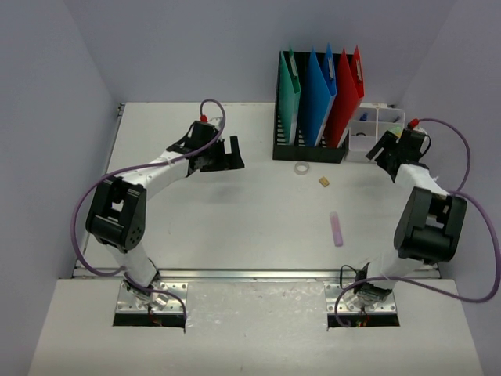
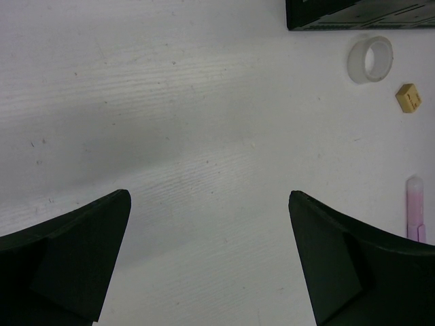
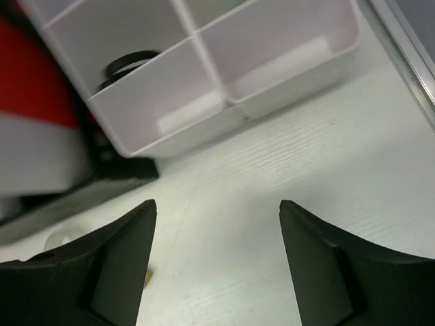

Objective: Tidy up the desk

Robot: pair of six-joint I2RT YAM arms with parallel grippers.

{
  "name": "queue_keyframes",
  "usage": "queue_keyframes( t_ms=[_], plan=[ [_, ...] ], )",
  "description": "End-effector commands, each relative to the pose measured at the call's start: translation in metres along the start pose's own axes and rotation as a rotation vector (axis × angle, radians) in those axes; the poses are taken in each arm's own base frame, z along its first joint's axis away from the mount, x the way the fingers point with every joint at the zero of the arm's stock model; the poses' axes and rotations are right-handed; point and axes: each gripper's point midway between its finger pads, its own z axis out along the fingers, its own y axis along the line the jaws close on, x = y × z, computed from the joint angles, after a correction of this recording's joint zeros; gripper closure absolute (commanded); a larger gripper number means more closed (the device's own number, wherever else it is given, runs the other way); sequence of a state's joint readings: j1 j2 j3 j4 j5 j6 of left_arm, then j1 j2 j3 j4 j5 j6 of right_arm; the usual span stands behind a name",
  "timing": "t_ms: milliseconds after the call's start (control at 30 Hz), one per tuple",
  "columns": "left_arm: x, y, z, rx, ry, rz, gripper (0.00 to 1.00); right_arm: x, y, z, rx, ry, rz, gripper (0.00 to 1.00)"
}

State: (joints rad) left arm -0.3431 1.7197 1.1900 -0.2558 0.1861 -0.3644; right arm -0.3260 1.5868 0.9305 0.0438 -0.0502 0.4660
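The desk (image 1: 235, 227) is a white tabletop with a metal rail (image 1: 258, 274) along its front edge. On it lie a clear tape roll (image 1: 301, 168), a small tan block (image 1: 324, 182) and a pink marker (image 1: 337, 229). My left gripper (image 1: 227, 153) hovers over the back left of the desk, open, with only bare tabletop between its fingers (image 2: 102, 224). The left wrist view has the tape roll (image 2: 370, 59), block (image 2: 408, 98) and marker (image 2: 415, 207) off to its right. My right gripper (image 3: 217, 205) is open and empty, just in front of the clear compartment box (image 3: 204, 102).
A black mesh file holder (image 1: 309, 150) with green, blue and red folders stands at the back centre. The compartment box (image 1: 376, 125) sits to its right and holds a black ring (image 3: 129, 64). Purple cables loop beside both arms. Walls close the back and sides.
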Motion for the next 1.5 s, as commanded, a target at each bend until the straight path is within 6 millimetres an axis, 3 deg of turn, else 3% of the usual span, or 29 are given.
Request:
queue_keyframes(
  t_ms=[0,167,200,333,367,467,567,633,767,900,1033,1100,1200,1300,1467],
  plan=[
    [-0.017,-0.008,-0.020,0.042,-0.076,0.016,0.00,-0.023,0.064,-0.061,-0.402,-0.184,-0.394,0.32],
    [-0.011,-0.004,-0.026,0.033,-0.081,0.028,0.00,0.041,0.083,-0.103,-0.669,-0.066,-0.690,0.42],
    [-0.008,-0.002,-0.027,0.030,-0.076,0.029,0.00,0.072,0.082,-0.115,-0.727,0.028,-0.740,0.43],
    [-0.007,-0.003,-0.033,0.035,-0.091,0.040,0.00,0.120,0.076,-0.140,-0.832,0.130,-0.884,0.43],
    [-0.008,-0.004,-0.035,0.039,-0.100,0.044,0.00,0.128,0.076,-0.147,-0.864,0.137,-0.911,0.42],
    [-0.005,-0.005,-0.039,0.056,-0.107,0.068,0.00,0.164,0.071,-0.177,-1.049,0.067,-1.172,0.38],
    [-0.002,-0.012,-0.043,0.098,-0.104,0.101,0.00,0.188,0.066,-0.194,-1.208,-0.051,-1.462,0.33],
    [-0.001,-0.014,-0.043,0.111,-0.097,0.103,0.00,0.195,0.065,-0.202,-1.323,-0.098,-1.612,0.33],
    [-0.002,-0.016,-0.044,0.116,-0.091,0.103,0.00,0.188,0.064,-0.210,-1.554,-0.222,-1.969,0.29],
    [-0.006,-0.017,-0.047,0.114,-0.101,0.109,0.00,0.188,0.053,-0.189,-1.640,-0.186,-2.273,0.26],
    [-0.008,-0.016,-0.053,0.103,-0.123,0.110,0.00,0.189,0.060,-0.163,-1.662,-0.132,-2.514,0.23],
    [-0.010,-0.017,-0.058,0.105,-0.140,0.117,0.00,0.189,0.061,-0.158,-1.661,-0.085,-2.554,0.23],
    [-0.012,-0.023,-0.067,0.134,-0.166,0.160,0.00,0.198,0.059,-0.168,-1.724,-0.003,-2.522,0.23],
    [-0.004,-0.067,-0.088,0.371,-0.215,0.341,0.01,0.204,0.049,-0.172,-1.703,0.074,-2.481,0.24],
    [0.022,-0.106,-0.087,0.463,-0.213,0.626,0.00,0.211,0.034,-0.181,-1.693,0.087,-2.501,0.25]
  ],
)
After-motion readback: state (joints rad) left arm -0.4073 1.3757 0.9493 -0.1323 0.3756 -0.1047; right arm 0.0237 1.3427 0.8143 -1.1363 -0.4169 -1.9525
